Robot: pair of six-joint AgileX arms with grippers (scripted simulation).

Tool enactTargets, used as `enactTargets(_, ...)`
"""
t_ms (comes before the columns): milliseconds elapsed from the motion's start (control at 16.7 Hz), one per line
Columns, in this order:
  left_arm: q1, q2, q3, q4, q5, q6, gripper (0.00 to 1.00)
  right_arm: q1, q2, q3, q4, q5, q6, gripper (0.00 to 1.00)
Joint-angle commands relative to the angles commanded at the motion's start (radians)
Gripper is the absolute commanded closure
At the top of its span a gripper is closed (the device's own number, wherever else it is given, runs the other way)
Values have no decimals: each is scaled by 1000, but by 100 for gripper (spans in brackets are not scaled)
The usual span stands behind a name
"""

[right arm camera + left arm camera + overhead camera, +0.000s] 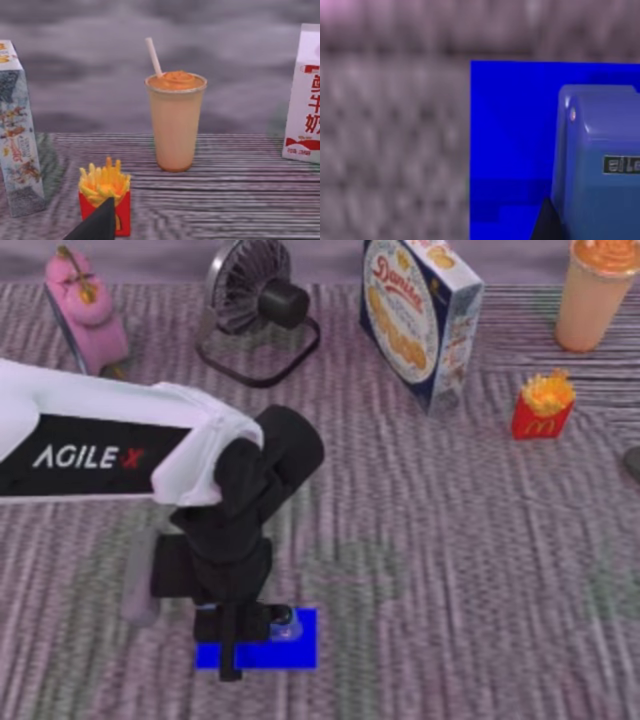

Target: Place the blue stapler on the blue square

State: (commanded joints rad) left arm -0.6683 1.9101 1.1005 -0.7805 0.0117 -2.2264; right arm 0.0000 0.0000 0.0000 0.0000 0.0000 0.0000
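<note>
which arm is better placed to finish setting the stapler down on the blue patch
Left. The left gripper is right over the blue square, with the blue stapler at it above the patch. The right arm sits off at the table's right edge, facing the drink and fries.

The left arm (pixel 150 455) covers most of the blue stapler (pixel 283 621) and part of the blue square (pixel 300 645). The left wrist view cuts off both items at its edge.

Blue stapler (pixel 283 621) on blue square (pixel 300 652)
</note>
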Motion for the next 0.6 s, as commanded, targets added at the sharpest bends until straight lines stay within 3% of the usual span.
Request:
enactTargets(420, 0, 0, 0, 0, 0, 0, 2, 0, 0, 0, 0, 0, 0, 0)
enactTargets(600, 0, 0, 0, 0, 0, 0, 0, 0, 0, 0, 0, 0, 0, 0)
